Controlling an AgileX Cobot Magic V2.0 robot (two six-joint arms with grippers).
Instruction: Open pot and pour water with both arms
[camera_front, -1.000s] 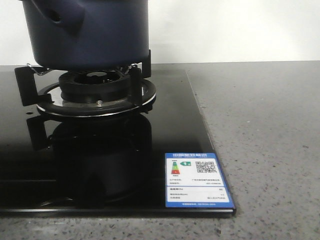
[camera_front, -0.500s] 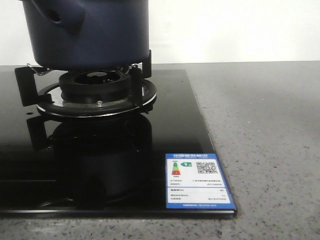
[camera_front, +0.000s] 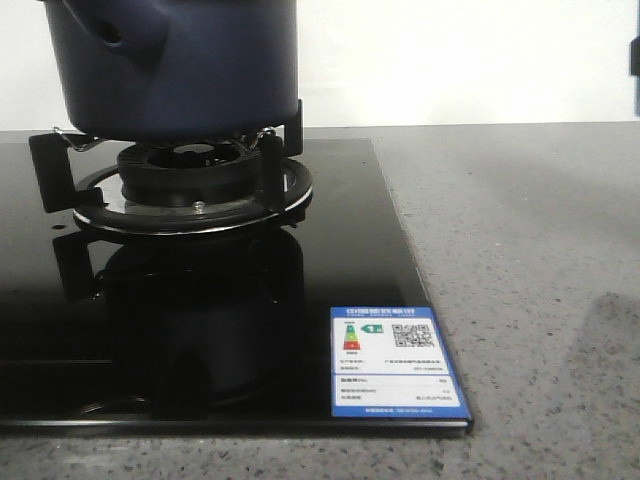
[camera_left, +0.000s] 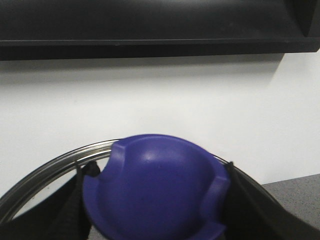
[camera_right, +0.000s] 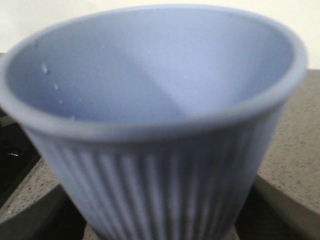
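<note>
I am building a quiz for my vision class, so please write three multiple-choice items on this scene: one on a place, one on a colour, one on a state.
1. Where does the pot stand?
A. on the burner grate
B. on the grey counter
C. inside a sink

2. What colour is the ribbed cup?
A. red
B. light blue
C. black

3. How is the left gripper?
A. open, holding nothing
B. shut on the lid knob
C. out of view

Key: 1 A, its base rests on the grate's prongs; 2 B, the right wrist view shows it; 3 B, fingers press both sides of the knob.
</note>
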